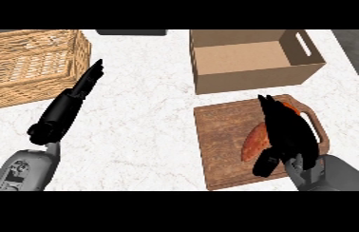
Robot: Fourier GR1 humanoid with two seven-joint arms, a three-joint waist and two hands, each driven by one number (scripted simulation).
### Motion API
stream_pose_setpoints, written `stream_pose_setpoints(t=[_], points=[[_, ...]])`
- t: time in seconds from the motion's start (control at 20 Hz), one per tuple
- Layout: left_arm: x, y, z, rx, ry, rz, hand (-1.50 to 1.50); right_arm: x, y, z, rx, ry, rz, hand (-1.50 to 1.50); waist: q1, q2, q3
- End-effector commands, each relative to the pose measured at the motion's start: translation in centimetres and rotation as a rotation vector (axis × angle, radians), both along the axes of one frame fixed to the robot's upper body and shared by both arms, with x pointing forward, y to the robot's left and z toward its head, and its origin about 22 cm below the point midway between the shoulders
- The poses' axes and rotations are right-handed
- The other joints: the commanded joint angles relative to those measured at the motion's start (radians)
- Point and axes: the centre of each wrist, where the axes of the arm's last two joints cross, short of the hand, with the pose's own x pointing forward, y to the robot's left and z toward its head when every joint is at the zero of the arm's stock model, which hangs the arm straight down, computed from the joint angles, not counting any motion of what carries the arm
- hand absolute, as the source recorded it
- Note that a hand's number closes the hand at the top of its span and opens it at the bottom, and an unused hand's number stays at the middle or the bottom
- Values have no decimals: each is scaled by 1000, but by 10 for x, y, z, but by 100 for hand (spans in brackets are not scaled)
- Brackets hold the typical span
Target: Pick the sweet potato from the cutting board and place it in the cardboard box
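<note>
Lower right hand, fingers straight and not yet closed, onto sweet potato lying on cutting board; curl round its middle before lifting toward cardboard box.

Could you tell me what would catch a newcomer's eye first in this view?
The black right hand stands out first, covering much of the orange sweet potato on the cutting board at lower right. Behind the board stands the open cardboard box. At the left, the left hand rests open, pointing past the right side of a wicker basket in the upper left corner.
</note>
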Motion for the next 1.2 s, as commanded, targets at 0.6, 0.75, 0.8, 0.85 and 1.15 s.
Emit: stream_pose_setpoints(t=[0.6,0.75,0.8,0.85,1.15], points=[[-1,13,-13,5,9,4,0,15,15,-21,-74,102,-149,-150,-9,1,0],[-6,-16,1,-12,-4,1,0,9,28,-51,-84,89,-184,-150,-5,-2,1],[-3,17,-9,12,4,7,0,1,19,-51,-102,106,-169,-150,-14,-1,1],[8,-12,-1,-4,11,-5,0,24,-7,-52,-110,103,-188,-150,-14,2,1],[7,8,8,10,0,28,0,-7,-8,-61,-41,125,-178,-150,-17,-1,1]])
